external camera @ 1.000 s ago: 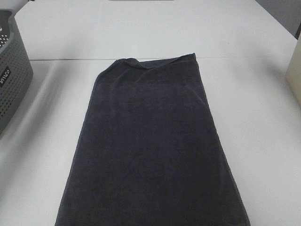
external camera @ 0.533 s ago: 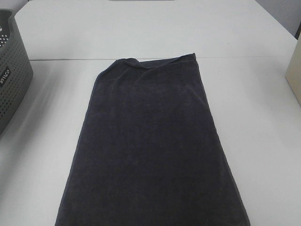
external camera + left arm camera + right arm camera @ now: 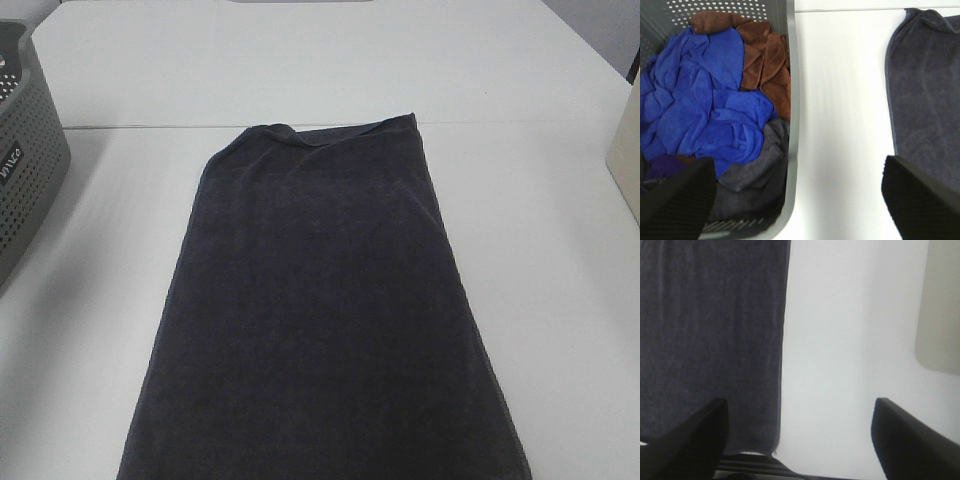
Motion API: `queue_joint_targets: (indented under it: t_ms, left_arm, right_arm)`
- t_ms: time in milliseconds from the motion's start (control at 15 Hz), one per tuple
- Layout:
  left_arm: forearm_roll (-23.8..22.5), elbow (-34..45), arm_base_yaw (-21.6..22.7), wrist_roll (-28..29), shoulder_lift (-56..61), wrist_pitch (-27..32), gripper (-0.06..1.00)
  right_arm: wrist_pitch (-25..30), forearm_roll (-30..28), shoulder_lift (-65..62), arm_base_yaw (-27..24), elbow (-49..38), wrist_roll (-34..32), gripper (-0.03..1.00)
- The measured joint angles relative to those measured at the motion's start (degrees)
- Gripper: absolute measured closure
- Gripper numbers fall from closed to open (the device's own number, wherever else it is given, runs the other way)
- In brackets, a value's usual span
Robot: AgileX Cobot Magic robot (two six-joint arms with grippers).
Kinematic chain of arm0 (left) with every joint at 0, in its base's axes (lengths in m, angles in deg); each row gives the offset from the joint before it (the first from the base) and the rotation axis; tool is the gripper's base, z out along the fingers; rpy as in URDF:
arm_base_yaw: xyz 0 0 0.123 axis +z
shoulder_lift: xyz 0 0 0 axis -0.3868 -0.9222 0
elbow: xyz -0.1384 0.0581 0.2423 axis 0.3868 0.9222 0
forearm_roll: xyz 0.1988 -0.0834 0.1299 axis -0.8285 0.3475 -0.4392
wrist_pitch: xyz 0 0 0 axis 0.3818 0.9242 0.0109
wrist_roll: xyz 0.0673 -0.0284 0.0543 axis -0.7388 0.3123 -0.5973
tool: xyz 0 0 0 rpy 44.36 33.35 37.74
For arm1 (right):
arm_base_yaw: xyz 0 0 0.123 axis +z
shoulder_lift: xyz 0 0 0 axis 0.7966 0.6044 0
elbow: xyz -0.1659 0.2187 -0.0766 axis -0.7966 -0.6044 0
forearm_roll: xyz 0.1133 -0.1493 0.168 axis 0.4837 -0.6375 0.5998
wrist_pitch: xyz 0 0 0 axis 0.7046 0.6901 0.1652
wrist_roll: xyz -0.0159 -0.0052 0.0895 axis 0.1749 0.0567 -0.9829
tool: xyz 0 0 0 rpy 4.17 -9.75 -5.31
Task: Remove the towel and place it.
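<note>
A plain white desk (image 3: 540, 300) fills the high camera's frame, with a thin seam running across it in the upper part of the picture. Laid flat on the middle of the desk is the towel (image 3: 320, 320), a large dark charcoal, nearly black rectangle of terry cloth. It runs from just below the seam down past the bottom edge of the frame, widening toward the viewer. Its nap looks soft and even, its hemmed edges are visible along both long sides, and its far edge has a small rolled fold near the upper left corner.

At the left edge of the frame stands a grey perforated basket (image 3: 25, 170), well apart from the towel. A pale beige object (image 3: 628, 150) is cut off by the right edge.

In the left wrist picture, the basket holds crumpled blue cloth (image 3: 705, 105), brown cloth (image 3: 765, 60) and grey cloth (image 3: 752, 175). The left tool (image 3: 800, 200) hangs above the basket's wall and the bare desk, its dark fingers (image 3: 920, 195) spread wide with nothing between them.

In the right wrist picture, the right tool (image 3: 800, 440) hangs over the towel's long edge and the bare desk beside it, fingers likewise spread wide and empty.
</note>
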Motion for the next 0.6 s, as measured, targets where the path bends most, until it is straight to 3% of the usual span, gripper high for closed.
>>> queue_joint_targets:
  t_ms: [67, 133, 267, 600]
  left_arm:
    - [0.0, 9.9, 0.0, 0.2, 10.0, -0.3, 0.10]
    - [0.0, 9.9, 0.0, 0.2, 10.0, -0.3, 0.10]
    - [-0.8, 20.3, 0.0, 0.2, 22.7, -0.5, 0.10]
    - [-4.1, 33.2, 0.0, -0.3, 40.6, -0.5, 0.10]
  right_arm:
    - [0.1, 0.0, -9.9, 0.0, -6.8, -0.1, 0.21]
    - [0.1, 0.0, -9.9, 0.0, -6.8, -0.1, 0.21]
    - [0.1, 0.0, -21.9, 0.0, -12.8, -0.1, 0.21]
    - [0.1, -1.9, -39.2, 0.0, -23.0, 1.3, 0.21]
